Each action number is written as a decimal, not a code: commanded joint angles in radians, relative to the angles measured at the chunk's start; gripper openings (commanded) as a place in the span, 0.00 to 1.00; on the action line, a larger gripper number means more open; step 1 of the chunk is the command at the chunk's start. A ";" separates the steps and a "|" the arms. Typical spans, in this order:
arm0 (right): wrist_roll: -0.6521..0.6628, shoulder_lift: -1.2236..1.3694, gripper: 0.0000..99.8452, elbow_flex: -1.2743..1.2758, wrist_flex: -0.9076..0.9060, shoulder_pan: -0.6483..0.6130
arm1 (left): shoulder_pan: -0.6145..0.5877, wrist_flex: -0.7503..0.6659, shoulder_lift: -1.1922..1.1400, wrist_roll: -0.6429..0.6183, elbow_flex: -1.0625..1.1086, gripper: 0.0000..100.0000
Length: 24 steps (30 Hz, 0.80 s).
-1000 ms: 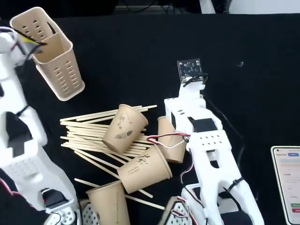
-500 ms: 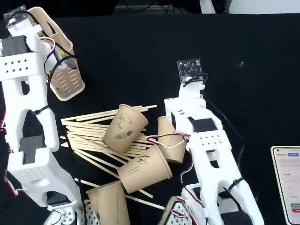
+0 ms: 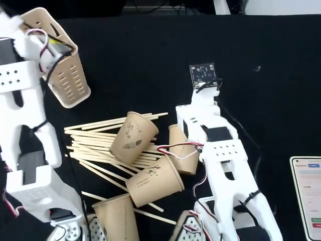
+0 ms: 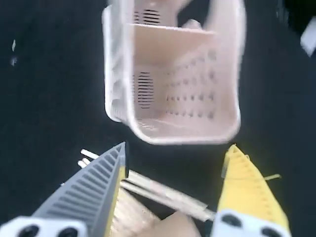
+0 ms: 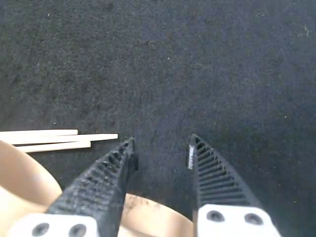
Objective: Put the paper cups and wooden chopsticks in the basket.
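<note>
Black cloth-covered table (image 3: 125, 45); left gripper (image 4: 177, 146) spread wide and empty, its wrist view looking into the slotted basket (image 4: 173, 74) just beyond the tips; right gripper (image 5: 162, 139) likewise released, over bare cloth; high view: four paper cups (image 3: 133, 136) heaped on wooden chopsticks (image 3: 95, 145) between the arms, one partly hidden by the right arm; phone (image 3: 307, 193) at the table edge.

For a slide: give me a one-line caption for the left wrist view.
Left gripper, jaws open, faces into the basket; chopsticks lie nearby.
</note>
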<state>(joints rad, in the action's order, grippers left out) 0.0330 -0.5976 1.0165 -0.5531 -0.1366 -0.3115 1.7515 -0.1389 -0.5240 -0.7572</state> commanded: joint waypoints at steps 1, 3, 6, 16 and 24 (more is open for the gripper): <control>0.000 0.005 0.17 -0.002 0.017 -0.015 | -0.047 0.002 -0.043 -0.198 0.015 0.31; 0.000 0.005 0.17 -0.002 0.017 -0.015 | -0.058 0.002 -0.075 -0.218 0.013 0.31; 0.000 0.005 0.17 -0.002 0.017 -0.015 | -0.058 -0.002 -0.110 -0.219 0.007 0.31; 0.000 0.005 0.17 -0.002 0.018 -0.015 | -0.008 -0.002 -0.135 0.005 0.007 0.20; 0.000 0.005 0.17 -0.002 0.020 -0.015 | 0.102 -0.043 -0.137 0.489 -0.005 0.03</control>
<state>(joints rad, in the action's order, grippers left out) 0.0330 -0.5976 1.0165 -0.5531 -0.1366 -0.2762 1.7484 -0.2923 -0.2585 -0.7342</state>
